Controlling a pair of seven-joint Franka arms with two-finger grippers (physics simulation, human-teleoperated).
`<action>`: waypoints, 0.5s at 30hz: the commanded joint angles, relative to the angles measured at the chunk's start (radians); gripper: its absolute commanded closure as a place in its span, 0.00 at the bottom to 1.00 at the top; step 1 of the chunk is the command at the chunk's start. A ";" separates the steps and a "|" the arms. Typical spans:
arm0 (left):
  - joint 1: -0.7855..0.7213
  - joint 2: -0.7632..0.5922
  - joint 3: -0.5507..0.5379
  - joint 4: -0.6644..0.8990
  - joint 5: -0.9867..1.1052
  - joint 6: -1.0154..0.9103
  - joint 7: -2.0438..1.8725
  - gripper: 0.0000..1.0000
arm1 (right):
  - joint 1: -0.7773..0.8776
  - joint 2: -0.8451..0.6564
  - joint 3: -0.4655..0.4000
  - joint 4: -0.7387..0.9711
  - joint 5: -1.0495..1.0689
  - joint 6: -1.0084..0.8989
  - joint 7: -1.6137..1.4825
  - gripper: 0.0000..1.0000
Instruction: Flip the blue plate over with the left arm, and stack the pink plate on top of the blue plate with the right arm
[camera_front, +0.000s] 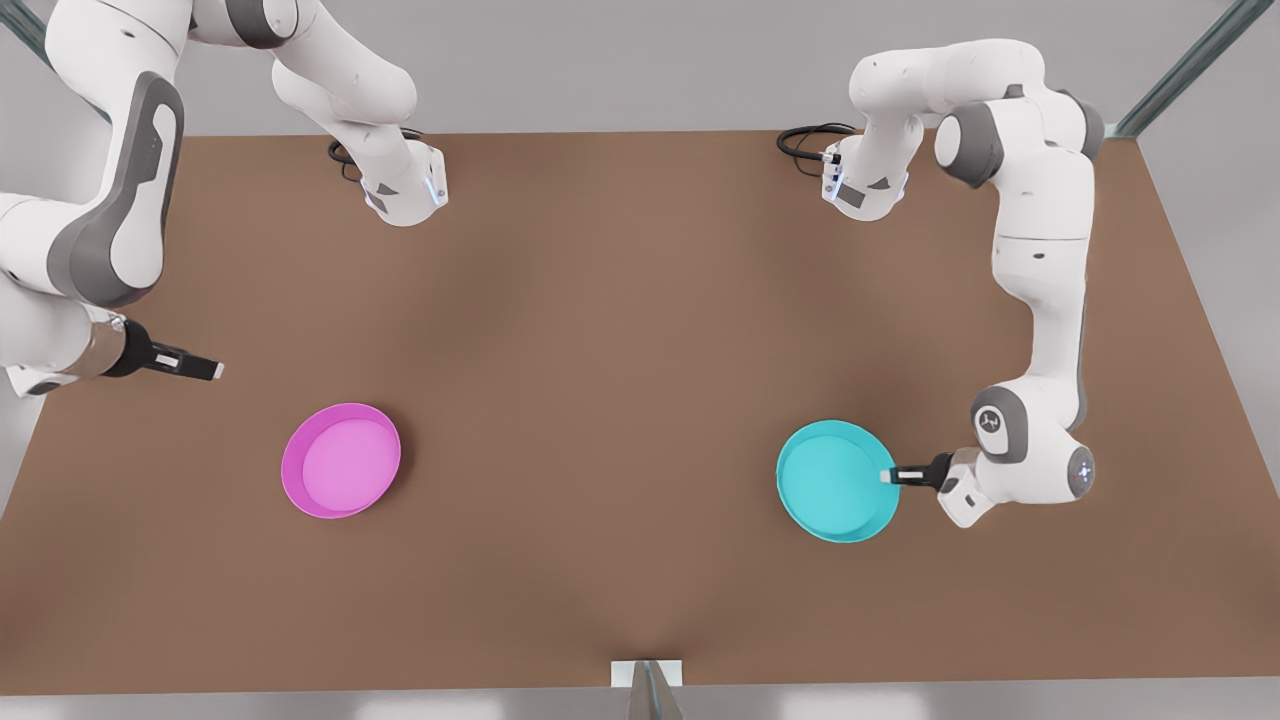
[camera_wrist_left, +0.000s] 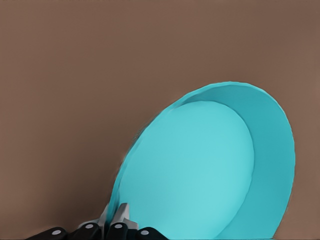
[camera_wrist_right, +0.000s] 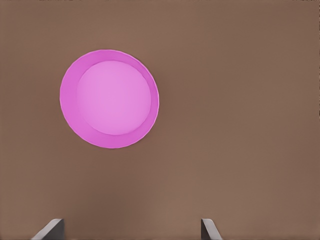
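Pink plate (camera_wrist_right: 109, 98) is lying flat on the brown table (camera_wrist_right: 235, 125), open side up, lighter pink inside, darker rim around it. Right gripper (camera_wrist_right: 127, 231) is hovering above the table with fingers spread wide, two grey fingertips (camera_wrist_right: 50, 229) showing, nothing between them. Plate is sitting well apart from the fingertips, untouched.
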 joint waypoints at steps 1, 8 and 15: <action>0.000 -0.004 -0.008 0.001 -0.082 -0.002 -0.015 0.79 | 0.001 0.000 0.000 0.000 0.000 0.000 0.000 0.00; -0.005 -0.031 -0.094 0.040 -0.080 -0.011 -0.090 0.79 | 0.000 -0.002 0.000 0.000 0.000 -0.002 0.000 0.00; -0.007 -0.045 -0.173 0.069 -0.027 0.011 -0.177 0.79 | 0.000 0.006 -0.002 0.003 0.000 0.000 0.000 0.00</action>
